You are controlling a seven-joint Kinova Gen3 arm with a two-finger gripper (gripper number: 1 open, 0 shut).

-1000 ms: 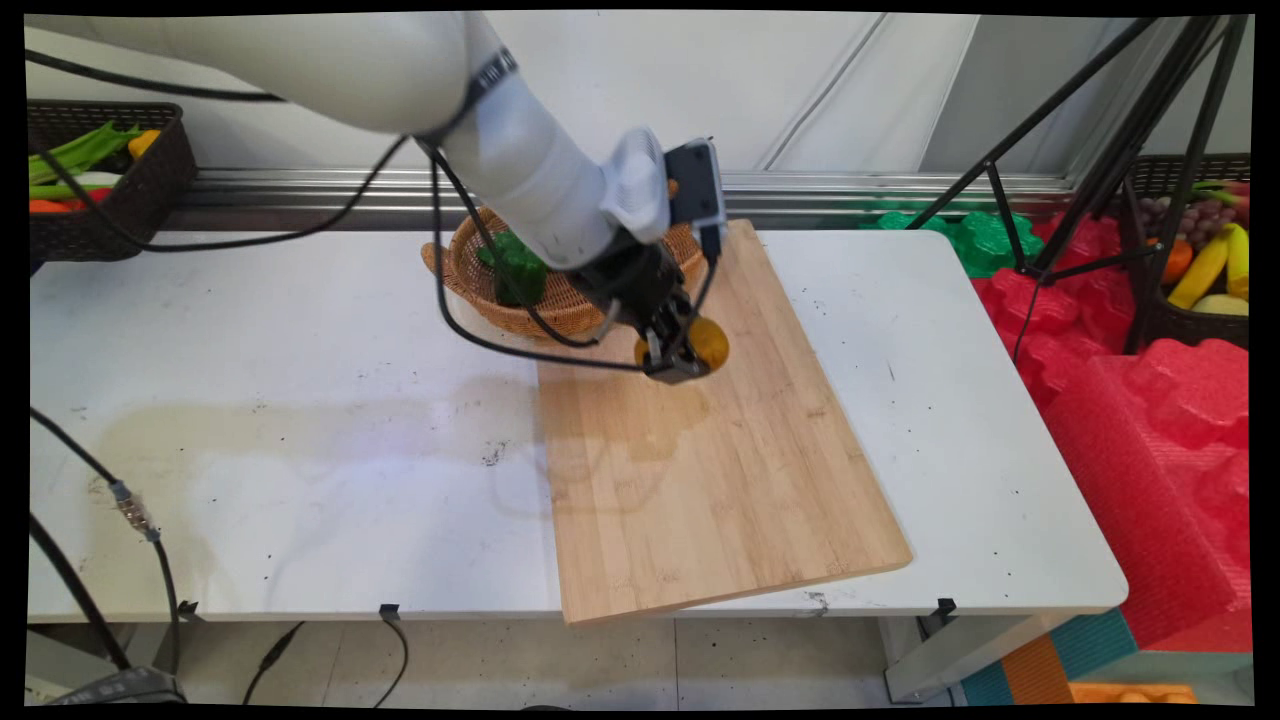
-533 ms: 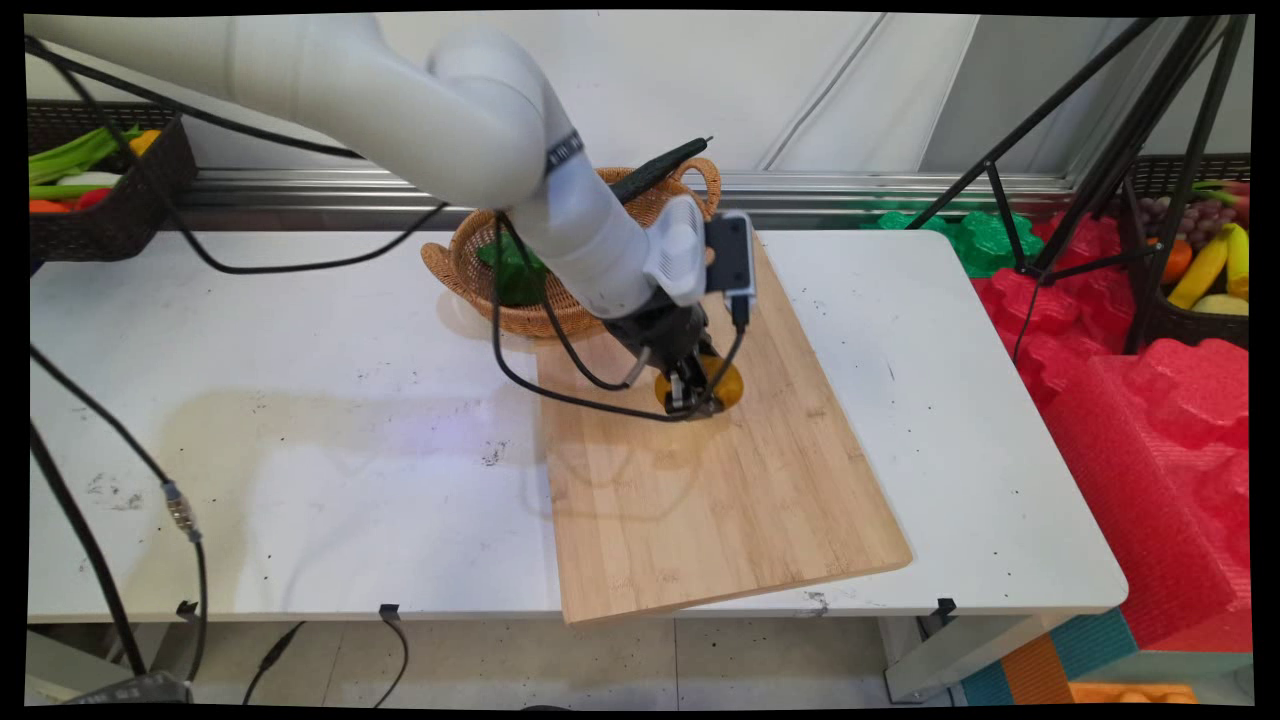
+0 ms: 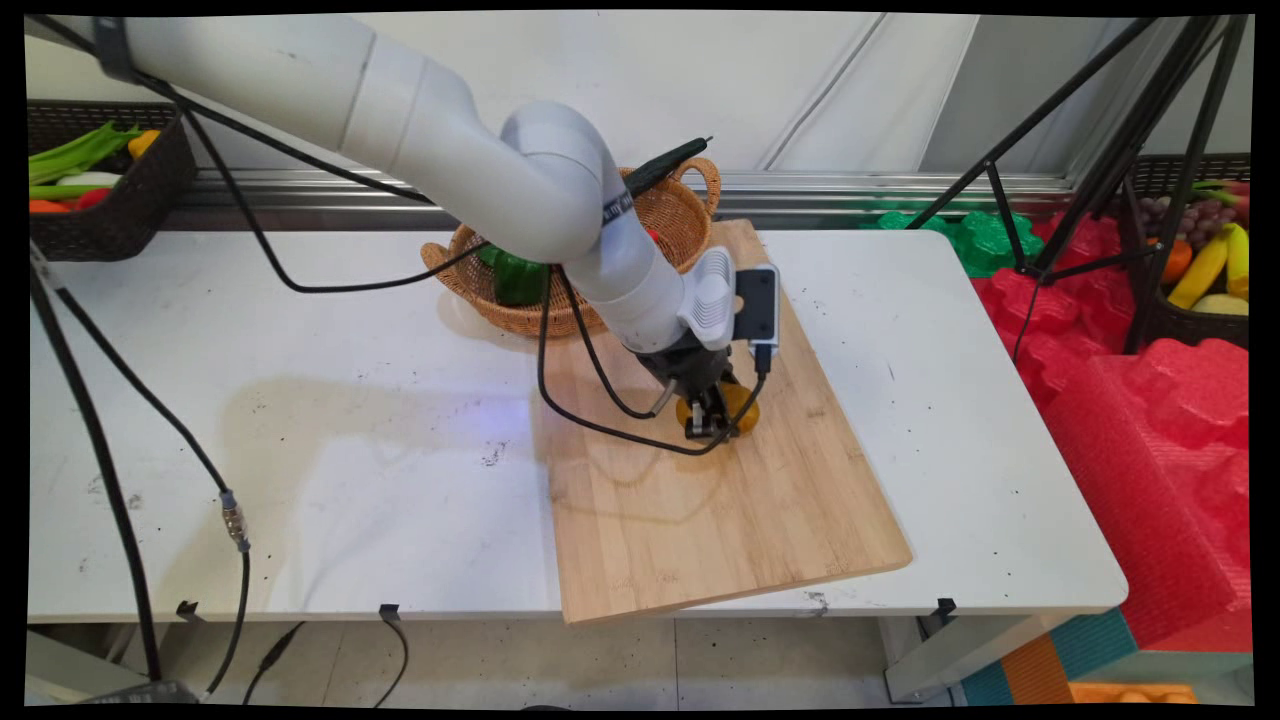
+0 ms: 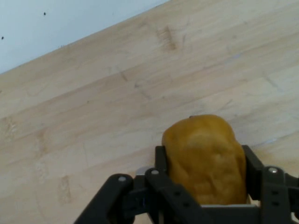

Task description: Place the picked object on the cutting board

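While gripper [image 3: 712,425] clasps potato [image 4: 205,158], basket [image 3: 670,215] (green pepper [image 3: 518,278])

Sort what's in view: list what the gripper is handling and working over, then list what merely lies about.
In hand:
gripper, shut on the yellow-brown potato
wooden cutting board beneath it

Lying about:
wicker basket holding a green pepper
black baskets of produce at both sides
red foam
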